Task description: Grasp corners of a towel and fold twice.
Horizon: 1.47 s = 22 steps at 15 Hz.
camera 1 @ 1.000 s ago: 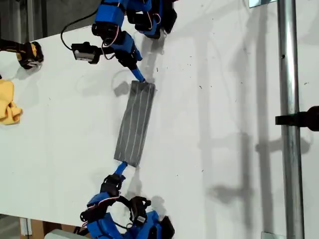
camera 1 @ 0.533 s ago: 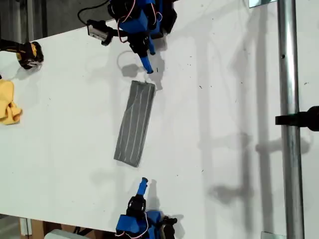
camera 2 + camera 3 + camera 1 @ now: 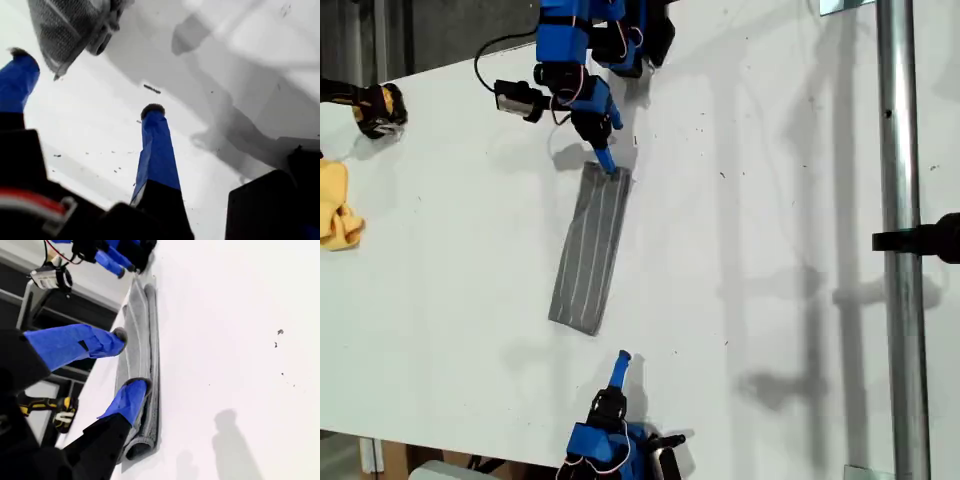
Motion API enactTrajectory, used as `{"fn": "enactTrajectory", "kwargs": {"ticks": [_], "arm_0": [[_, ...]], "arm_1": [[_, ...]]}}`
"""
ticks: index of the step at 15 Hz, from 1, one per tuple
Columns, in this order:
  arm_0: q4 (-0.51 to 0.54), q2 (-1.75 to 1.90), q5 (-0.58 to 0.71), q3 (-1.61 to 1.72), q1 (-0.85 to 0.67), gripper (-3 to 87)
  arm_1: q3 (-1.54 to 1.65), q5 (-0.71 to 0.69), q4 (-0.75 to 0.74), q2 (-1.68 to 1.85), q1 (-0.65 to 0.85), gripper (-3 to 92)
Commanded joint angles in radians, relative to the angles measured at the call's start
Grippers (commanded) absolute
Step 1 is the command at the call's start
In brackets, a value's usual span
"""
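My second gripper (image 3: 623,357) is seen at the exterior view's bottom edge, jaws partly open, nothing held, just short of the towel (image 3: 590,245). The towel is laid as a narrow folded strip mid-surface (image 3: 770,200). My first gripper (image 3: 608,165) is parked at its far end, jaws apart, empty. Yellow cloth (image 3: 335,210), yellow-black tool (image 3: 375,108) and metal pole (image 3: 900,250) are well apart from the towel.

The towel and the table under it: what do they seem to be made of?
The towel looks like thin woven cloth, matte grey with narrow white stripes; its folded layers lie soft and rounded. The table looks like hard, smooth white board, perhaps laminate; it shows soft shadows and no sharp glare.
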Motion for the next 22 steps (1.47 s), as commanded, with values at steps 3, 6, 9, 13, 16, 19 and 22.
{"fn": "enactTrajectory", "kwargs": {"ticks": [3,6,9,13,16,19,22], "arm_0": [[0.017,0.009,-0.020,-0.008,0.011,14.6],[0.023,0.009,-0.023,-0.005,0.008,14.6],[0.026,0.009,-0.023,-0.006,0.008,14.5],[0.029,0.009,-0.032,-0.006,0.020,14.5],[0.029,0.009,-0.021,-0.005,0.005,14.6],[0.029,0.009,-0.026,-0.006,0.009,14.6],[0.031,0.009,-0.028,-0.006,0.011,14.6]], "arm_1": [[-0.164,-0.084,-0.190,-0.327,0.094,43.8],[-0.202,-0.110,-0.250,-0.400,0.143,44.3],[-0.230,-0.112,-0.348,-0.495,0.153,41.3],[-0.249,-0.104,-0.249,-0.245,0.132,41.4],[-0.222,-0.112,-0.169,-0.150,0.160,41.5],[-0.179,-0.104,-0.218,-0.218,0.161,41.9],[-0.239,-0.112,-0.255,-0.422,0.155,43.0]]}}
